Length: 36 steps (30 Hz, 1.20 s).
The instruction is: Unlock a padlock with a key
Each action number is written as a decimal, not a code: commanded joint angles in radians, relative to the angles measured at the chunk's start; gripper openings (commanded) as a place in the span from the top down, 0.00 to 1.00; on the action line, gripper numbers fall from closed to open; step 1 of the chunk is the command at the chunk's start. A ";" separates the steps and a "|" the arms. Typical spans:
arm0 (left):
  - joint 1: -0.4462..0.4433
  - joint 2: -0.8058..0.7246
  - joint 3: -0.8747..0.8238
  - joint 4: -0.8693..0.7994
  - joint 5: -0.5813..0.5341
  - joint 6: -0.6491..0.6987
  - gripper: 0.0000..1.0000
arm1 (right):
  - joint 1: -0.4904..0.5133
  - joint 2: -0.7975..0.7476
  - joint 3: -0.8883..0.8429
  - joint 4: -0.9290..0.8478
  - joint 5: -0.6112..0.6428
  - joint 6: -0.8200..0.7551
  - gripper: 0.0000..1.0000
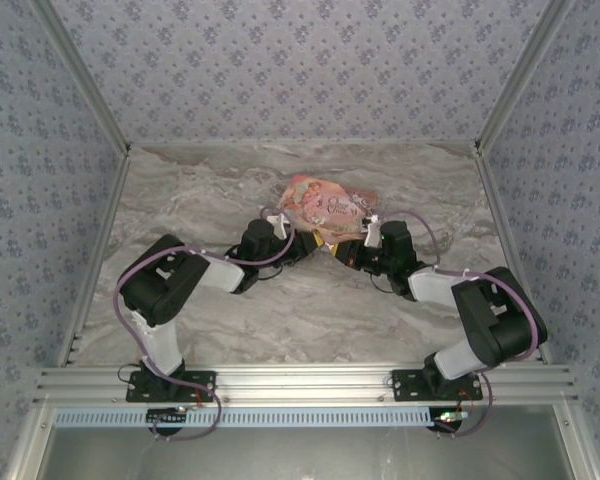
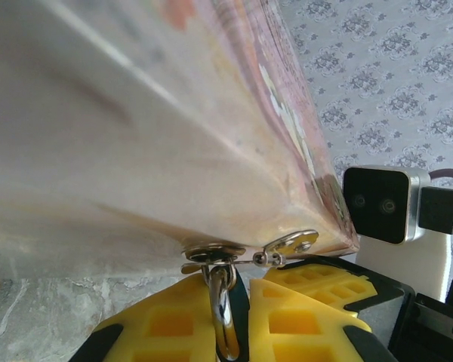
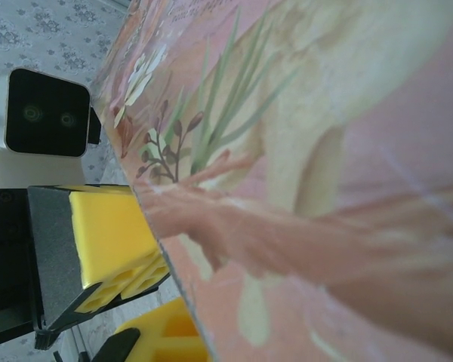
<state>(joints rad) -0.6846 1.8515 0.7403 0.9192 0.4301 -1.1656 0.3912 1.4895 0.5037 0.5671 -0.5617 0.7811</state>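
A pink illustrated box (image 1: 325, 203) lies at mid-table, and both grippers meet at its near edge. In the left wrist view a metal hasp (image 2: 211, 249) sits on the box's lower edge. The padlock's silvery shackle (image 2: 223, 309) hangs from it. My left gripper (image 2: 240, 290) is shut on the padlock, yellow fingers (image 2: 166, 324) pressing it from both sides, and its body is mostly hidden between them. My right gripper (image 1: 346, 250) sits just right of the left gripper (image 1: 302, 246). One of its yellow fingers (image 3: 162, 335) shows under the box's edge (image 3: 174, 279). The key is hidden.
The box (image 3: 325, 151) stands very close in front of the right wrist camera. The left gripper's finger and black housing (image 3: 109, 241) lie immediately beside it. Patterned walls (image 1: 280, 60) enclose the marble table (image 1: 310, 320) on three sides. An aluminium rail (image 1: 300, 385) runs along the near edge.
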 commanded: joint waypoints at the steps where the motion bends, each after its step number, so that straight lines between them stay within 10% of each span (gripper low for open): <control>1: -0.024 -0.032 0.011 0.151 0.025 -0.050 0.96 | 0.017 -0.030 -0.008 -0.076 -0.044 0.004 1.00; 23: 0.053 0.019 -0.033 -0.022 0.103 0.159 0.95 | 0.002 -0.172 0.039 -0.179 -0.060 -0.009 1.00; 36: 0.081 0.061 -0.059 0.021 0.099 0.157 0.88 | -0.044 0.083 0.216 -0.049 -0.120 0.060 1.00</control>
<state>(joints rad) -0.6147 1.8896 0.6884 0.8803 0.5125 -1.0142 0.3561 1.5337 0.6865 0.4934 -0.6598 0.8230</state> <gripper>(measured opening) 0.120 0.057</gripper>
